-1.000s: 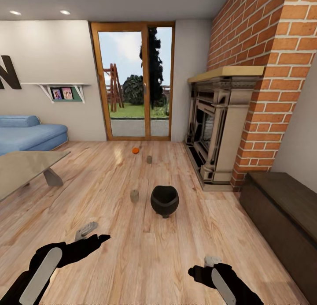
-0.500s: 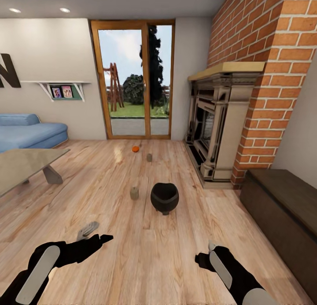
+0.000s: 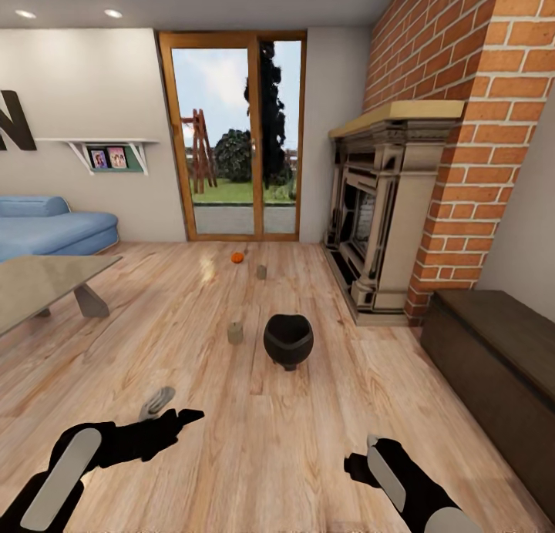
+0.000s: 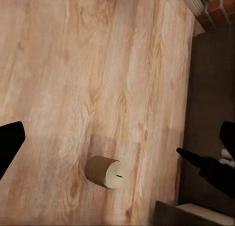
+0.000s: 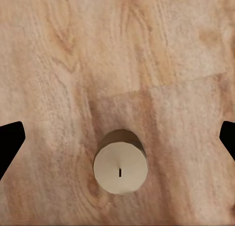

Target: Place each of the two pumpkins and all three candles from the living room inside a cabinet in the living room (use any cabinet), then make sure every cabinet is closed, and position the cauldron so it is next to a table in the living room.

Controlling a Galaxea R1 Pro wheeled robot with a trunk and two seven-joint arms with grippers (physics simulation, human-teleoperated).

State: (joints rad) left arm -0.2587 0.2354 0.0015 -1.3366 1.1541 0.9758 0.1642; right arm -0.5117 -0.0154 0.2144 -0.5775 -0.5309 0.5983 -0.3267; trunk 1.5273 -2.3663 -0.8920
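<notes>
Presently my left gripper (image 3: 181, 419) hangs low over the wooden floor (image 3: 231, 440), its dark fingers spread wide and holding nothing. In the left wrist view the fingertips sit at opposite edges, with one candle (image 4: 103, 172) standing upright on the boards between them, touching neither. My right gripper (image 3: 362, 460) likewise hangs over the floor; in the right wrist view its two fingertips stand far apart at either edge, empty, and a candle (image 5: 120, 167) with its dark wick is seen from above, standing between them, clear of both.

From the head view, the cauldron (image 3: 288, 340) sits on the floor ahead of me, mouth upward, roughly midway between my arms and the glass door (image 3: 231, 136). A candle (image 3: 235, 332) stands just beside it on its left, apart from it. Farther on, near the door, a second candle (image 3: 262, 271) stands upright, with one pumpkin (image 3: 237, 257) near it, slightly farther back and to the left.

The cabinet (image 3: 493, 371) runs along the right wall, past the fireplace (image 3: 378, 217) and its brick chimney; whether its fronts are fully shut I cannot tell from this angle. A glass-topped table (image 3: 38, 286) stands at left, well apart from the cauldron, with a blue sofa (image 3: 46, 229) behind it.
</notes>
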